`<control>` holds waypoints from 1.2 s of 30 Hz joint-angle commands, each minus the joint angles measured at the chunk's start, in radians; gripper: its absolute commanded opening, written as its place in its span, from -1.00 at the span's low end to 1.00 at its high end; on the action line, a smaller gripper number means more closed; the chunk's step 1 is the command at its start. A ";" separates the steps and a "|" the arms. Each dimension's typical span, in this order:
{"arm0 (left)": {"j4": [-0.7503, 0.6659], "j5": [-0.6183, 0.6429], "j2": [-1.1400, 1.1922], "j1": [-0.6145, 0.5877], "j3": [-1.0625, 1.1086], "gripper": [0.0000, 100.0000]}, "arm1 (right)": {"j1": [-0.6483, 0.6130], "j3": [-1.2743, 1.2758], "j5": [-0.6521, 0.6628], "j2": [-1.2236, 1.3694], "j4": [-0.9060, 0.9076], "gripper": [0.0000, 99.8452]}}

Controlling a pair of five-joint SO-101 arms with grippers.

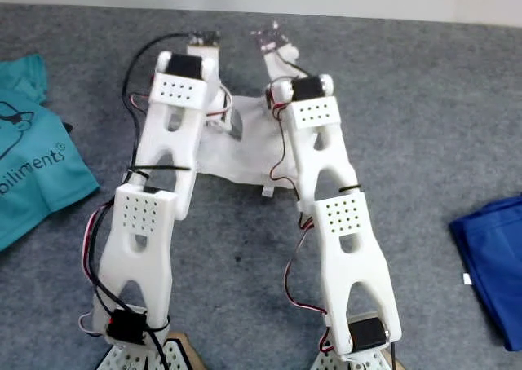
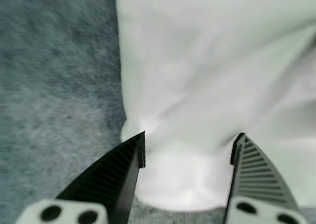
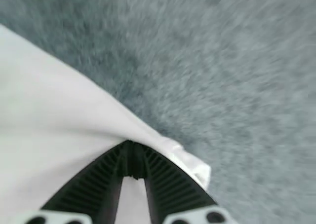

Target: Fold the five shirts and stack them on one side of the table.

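- You've got the grey table (image 1: 424, 101) running across the whole high view, with three shirts on it by my count: one white, one teal, one blue.
- Two white arms (image 1: 159, 182) stand side by side in the middle, both stretched away from their bases toward the far edge. From above, your left arm is on the left and your right arm on the right.
- The teal shirt (image 1: 33, 158) lies spread at one side edge of the table, printed side up, well apart from both arms.
- The white shirt (image 1: 236, 154) is your working piece. It sits in the centre, rumpled, between and partly under the two arms.
- The blue shirt (image 1: 493, 256) lies at the opposite side edge, partly cut off, also well clear of the arms.
- Your left gripper (image 2: 190, 137) is spread wide. Its two fingers straddle a rounded end of the white shirt (image 2: 207, 61), cloth between them, with bare table just beside one finger. I can't tell whether the tips touch the fabric.
- Your right gripper (image 3: 132, 144) is pressed together, pinching the edge of the white shirt (image 3: 44, 110). The cloth drapes over the fingertips, and open table lies beyond that edge.
- There's a small white tag (image 3: 197, 172) on the white shirt's near edge, away from the right gripper.
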 commanded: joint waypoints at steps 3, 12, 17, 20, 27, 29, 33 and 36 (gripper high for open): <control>0.006 -0.011 -0.122 -0.036 -0.041 -0.43 | -0.051 -0.263 0.017 -0.120 0.277 -0.99; -0.141 -0.012 0.050 -0.077 -0.048 -0.43 | -0.025 -0.094 -0.011 -0.236 0.371 -0.99; -0.164 -0.012 0.059 -0.074 -0.048 -0.43 | 0.010 0.275 -0.015 -0.395 0.367 -0.99; -0.163 -0.014 0.064 -0.071 -0.042 -0.43 | 0.010 0.441 -0.015 -0.493 0.367 -0.99; -0.187 -0.104 0.137 -0.082 -0.025 -0.44 | 0.007 0.668 -0.012 -0.519 0.275 -0.99; -0.207 -0.120 0.166 -0.094 -0.027 -0.44 | 0.007 0.723 -0.012 -0.507 0.232 -0.99; -0.206 -0.120 0.179 -0.117 -0.070 -0.44 | 0.015 0.766 0.002 -0.503 0.222 -0.99; -0.210 -0.120 0.179 -0.120 -0.076 -0.44 | 0.024 0.768 0.061 -0.503 0.295 -0.99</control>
